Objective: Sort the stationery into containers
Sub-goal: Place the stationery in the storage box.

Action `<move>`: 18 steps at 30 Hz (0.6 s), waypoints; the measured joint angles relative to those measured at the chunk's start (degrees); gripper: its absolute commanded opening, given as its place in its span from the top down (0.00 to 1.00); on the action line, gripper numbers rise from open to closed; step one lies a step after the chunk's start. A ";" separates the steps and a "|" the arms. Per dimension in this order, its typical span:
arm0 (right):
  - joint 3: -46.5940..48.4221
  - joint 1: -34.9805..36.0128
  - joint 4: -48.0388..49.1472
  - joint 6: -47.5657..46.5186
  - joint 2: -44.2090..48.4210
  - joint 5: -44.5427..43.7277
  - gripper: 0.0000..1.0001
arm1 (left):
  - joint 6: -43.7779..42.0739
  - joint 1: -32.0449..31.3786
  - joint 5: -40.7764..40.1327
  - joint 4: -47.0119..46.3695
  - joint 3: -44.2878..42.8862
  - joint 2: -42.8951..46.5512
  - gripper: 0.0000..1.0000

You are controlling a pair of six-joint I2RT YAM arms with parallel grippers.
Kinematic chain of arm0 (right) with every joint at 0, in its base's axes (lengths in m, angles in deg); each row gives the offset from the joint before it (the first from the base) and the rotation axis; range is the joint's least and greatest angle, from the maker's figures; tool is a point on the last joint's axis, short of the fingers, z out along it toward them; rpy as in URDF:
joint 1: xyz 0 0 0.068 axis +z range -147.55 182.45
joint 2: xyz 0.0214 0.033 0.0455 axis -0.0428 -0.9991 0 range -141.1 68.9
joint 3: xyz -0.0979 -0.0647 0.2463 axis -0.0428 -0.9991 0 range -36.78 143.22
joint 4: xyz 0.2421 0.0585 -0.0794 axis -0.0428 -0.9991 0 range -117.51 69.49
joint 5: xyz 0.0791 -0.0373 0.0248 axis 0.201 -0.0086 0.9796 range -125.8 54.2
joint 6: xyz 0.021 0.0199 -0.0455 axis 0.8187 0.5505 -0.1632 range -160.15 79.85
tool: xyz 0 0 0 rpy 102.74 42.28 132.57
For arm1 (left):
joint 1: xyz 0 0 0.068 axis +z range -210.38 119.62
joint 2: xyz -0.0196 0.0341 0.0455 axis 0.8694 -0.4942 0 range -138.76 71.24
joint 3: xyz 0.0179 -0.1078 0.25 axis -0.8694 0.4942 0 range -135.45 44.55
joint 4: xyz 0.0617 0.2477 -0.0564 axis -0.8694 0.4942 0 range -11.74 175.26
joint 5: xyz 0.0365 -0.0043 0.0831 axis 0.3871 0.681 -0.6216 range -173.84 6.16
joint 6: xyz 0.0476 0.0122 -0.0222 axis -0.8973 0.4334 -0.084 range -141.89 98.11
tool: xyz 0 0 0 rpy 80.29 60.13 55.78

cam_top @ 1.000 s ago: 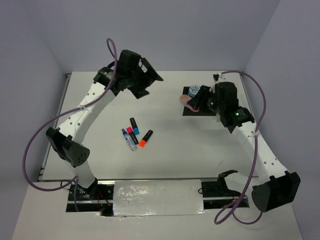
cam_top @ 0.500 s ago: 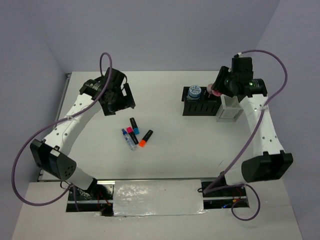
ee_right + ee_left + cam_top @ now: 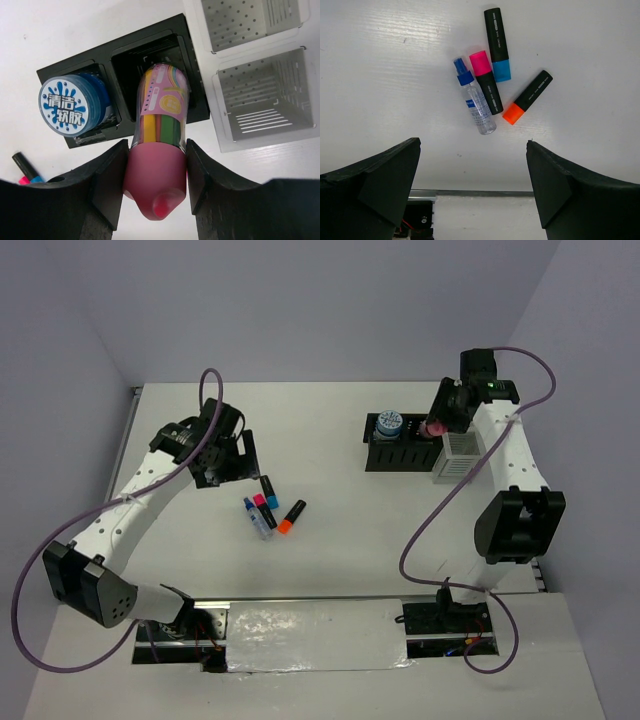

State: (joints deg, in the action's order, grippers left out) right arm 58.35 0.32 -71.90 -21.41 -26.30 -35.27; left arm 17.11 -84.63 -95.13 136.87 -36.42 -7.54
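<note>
My right gripper is shut on the stubby pink tube and holds it above the black organiser, over its right-hand compartment. A blue-white tub of cleaning gel sits in the organiser's left compartment. The white slatted box stands just right of the organiser. In the top view the right gripper hangs between organiser and box. My left gripper is open and empty, above a cyan-capped marker, a pink-capped marker and an orange-capped marker.
A small clear spray bottle with a blue cap lies against the pink-capped marker. The marker cluster lies left of the table's middle, with my left gripper just beyond it. A metal rail runs along the near table edge.
My left arm has swung from the far side toward the marker cluster. My right arm has carried the pink tube from over the organiser's left part to its right end, by the white box.
</note>
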 measured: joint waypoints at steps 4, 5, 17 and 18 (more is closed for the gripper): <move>0.02 0.00 0.04 -0.42 -0.90 0.83 0.99 | -0.07 0.00 0.26 -0.39 1.68 0.59 0.01; 0.04 -0.02 0.09 -0.48 -1.49 1.01 0.98 | -0.07 0.00 0.39 -0.42 1.90 0.68 0.01; 5.49 -0.15 -1.66 -0.98 -8.87 2.75 0.00 | -1.53 0.00 2.40 -2.75 4.87 3.32 0.01; 6.60 -0.15 -2.01 -1.03 -8.87 2.97 0.00 | -1.62 0.00 2.71 -3.06 5.42 3.82 0.01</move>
State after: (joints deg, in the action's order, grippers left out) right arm 64.95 0.17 -73.92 -22.44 -35.17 -32.30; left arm 15.49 -84.63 -92.42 133.81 -31.00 -3.72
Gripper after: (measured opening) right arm 0.994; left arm 0.993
